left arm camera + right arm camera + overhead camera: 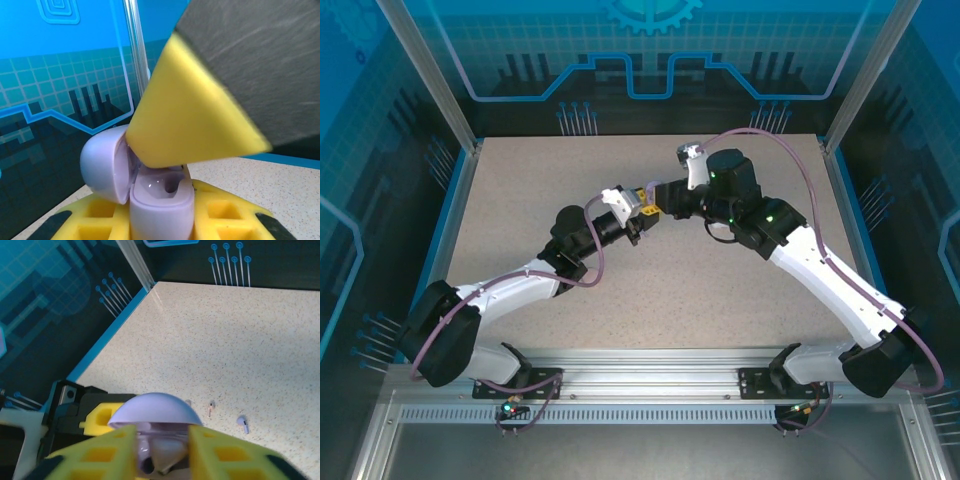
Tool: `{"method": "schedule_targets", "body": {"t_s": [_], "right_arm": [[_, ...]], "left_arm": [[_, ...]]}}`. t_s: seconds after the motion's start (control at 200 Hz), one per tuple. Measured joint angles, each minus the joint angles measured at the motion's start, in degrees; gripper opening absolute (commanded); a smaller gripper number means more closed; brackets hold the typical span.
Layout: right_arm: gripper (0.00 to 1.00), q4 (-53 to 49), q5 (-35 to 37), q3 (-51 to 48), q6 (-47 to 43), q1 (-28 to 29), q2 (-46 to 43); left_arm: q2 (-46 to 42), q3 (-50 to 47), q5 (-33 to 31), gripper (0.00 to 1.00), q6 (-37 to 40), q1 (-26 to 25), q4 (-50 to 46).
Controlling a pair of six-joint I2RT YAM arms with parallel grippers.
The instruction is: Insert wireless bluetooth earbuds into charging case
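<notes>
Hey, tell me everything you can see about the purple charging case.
The purple charging case is small, rounded, glossy pale-lilac plastic. Its domed lid is swung open to one side, baring a shiny moulded cavity. It stands upright above the table, clamped in the shut left gripper. The right gripper straddles its open mouth, jaws apart.

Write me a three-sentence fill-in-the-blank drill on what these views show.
1. The charging case clamped in the left gripper is ____ in colour.
2. The case's lid stands ____.
3. A loose earbud lies on the ____.
Missing words: purple; open; table.
</notes>
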Motion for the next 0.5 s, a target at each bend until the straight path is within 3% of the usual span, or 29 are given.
{"method": "schedule_targets", "body": {"t_s": [0.2,0.5], "right_arm": [[0.65,-2.7,-1.2,4.6,2.0,-0.7,0.0],[0.74,-5.2,-2.8,6.5,7.0,-8.5,-6.2]], "left_arm": [[0.0,0.0,-0.9,0.00,0.0,0.0,1.9],[0.0,0.0,-3.7,0.00,0.0,0.1,3.4]]}}
